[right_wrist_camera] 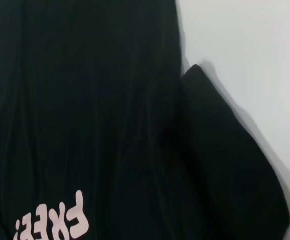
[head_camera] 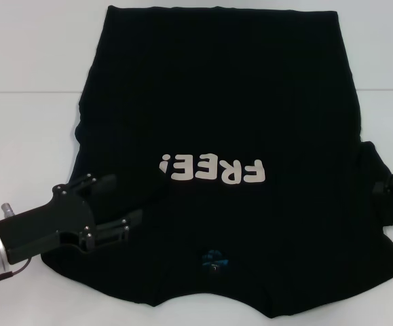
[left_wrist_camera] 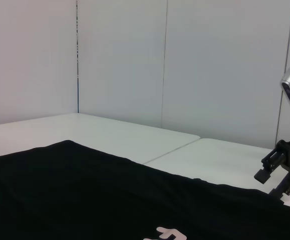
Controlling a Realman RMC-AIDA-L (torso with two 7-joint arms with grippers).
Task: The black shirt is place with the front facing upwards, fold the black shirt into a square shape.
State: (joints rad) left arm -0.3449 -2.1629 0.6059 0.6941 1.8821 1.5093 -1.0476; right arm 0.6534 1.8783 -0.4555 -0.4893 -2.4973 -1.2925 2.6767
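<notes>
White table [head_camera: 26,136] with a seam line across it, pale panelled wall [left_wrist_camera: 119,55] behind

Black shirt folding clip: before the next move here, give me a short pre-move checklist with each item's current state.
1. Black shirt lies front up, "FREE!" lettering showing: ok.
2. Shirt spread flat on the white table: mostly ok; soft ripples, and the robot's-right sleeve shows bunched up.
3. Left gripper in place at the shirt's left sleeve area, jaws apart: ok.
4. Left jaws actually holding cloth: no.
5. Right gripper at the shirt's right edge: ok; jaws open.
6. Collar end, with the small blue mark, nearest the robot: ok.
</notes>
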